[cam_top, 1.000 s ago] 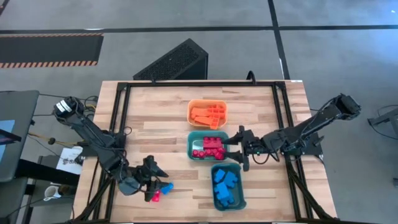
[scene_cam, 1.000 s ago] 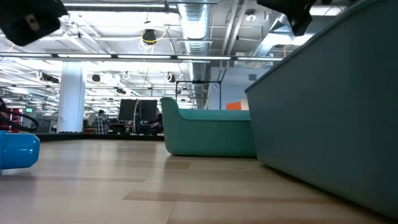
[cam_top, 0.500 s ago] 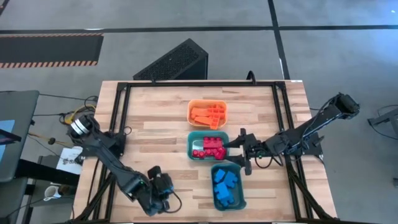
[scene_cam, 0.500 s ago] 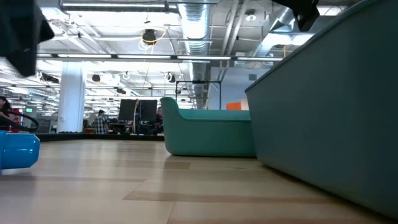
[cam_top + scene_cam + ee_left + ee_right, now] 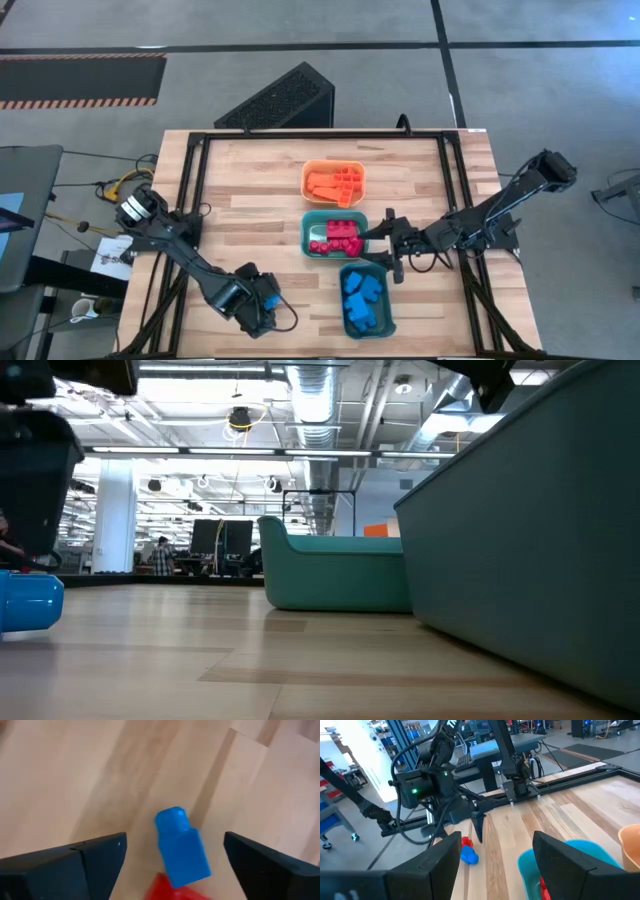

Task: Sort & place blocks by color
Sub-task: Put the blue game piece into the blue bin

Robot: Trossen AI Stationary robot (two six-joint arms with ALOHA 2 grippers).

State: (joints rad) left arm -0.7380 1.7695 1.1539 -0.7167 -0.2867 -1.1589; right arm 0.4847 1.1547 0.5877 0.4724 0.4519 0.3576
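Blue block (image 5: 181,846), round stud, lying flat

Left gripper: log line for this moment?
left gripper open over small blue plastic block | red block beside it | right gripper open near bins

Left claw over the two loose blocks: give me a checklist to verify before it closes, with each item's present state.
1. Left claw open: ok, fingers spread wide.
2. Blue block between the fingers: ok, roughly centred in the left wrist view.
3. Only one block in the grasp path: not ok, the red block touches the blue one.
4. Claw low enough to grip: not ok, still above the blocks.
5. Blue bin has room: ok, bare floor shows.
6. Right claw out of the way: ok, it is by the teal bins.
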